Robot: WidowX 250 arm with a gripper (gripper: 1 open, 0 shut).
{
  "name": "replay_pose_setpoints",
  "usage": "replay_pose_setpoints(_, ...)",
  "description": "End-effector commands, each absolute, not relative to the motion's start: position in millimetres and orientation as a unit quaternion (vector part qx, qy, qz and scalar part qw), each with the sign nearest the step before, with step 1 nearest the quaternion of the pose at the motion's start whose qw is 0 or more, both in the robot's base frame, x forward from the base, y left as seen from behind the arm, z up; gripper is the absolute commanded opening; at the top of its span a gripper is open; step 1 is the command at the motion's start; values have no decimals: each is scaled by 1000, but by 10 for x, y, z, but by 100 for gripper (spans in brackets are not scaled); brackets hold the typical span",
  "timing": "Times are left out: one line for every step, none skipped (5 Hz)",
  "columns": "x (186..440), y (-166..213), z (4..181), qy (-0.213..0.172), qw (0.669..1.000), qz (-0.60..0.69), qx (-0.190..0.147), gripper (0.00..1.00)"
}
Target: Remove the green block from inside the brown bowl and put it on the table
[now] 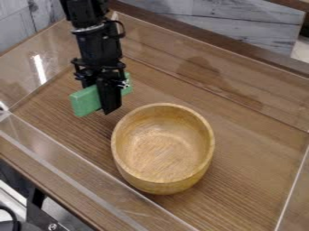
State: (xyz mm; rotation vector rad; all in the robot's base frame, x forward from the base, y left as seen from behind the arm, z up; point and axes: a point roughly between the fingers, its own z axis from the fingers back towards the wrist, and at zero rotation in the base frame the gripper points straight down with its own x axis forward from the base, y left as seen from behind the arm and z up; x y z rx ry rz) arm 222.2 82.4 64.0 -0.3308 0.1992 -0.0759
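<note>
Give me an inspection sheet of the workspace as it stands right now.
Surface: wood-grain table, bare areas unmarked.
Job's things: green block outside the bowl, at the table to its upper left, held in the claw; whether it touches the table cannot be told. Brown bowl upright, nothing inside.
Clutter: nothing seen.
Grippers: claw pointing steeply down, shut on the green block.
Cables: black cable at the bottom-left corner, off the table.
Surroundings: clear plastic walls around the table edges.
</note>
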Motion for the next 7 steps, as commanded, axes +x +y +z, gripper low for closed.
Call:
replay_pose_setpoints(2322, 911, 753, 73, 985, -35, -154, 0)
replay_pose_setpoints(2332, 929, 741, 74, 985, -33, -155, 0)
replay_pose_setpoints(2342, 947, 729, 76, 984, -31, -157, 0)
replay_pose_setpoints(2352, 963, 714, 77, 984, -29, -159, 0)
replay_pose_setpoints(2362, 980, 702, 79, 984, -28, -160, 0)
replay_pose_setpoints(2372, 994, 689, 80, 983, -27, -162, 0)
replay_pose_setpoints(2382, 1006, 679, 82, 983, -25, -164, 0)
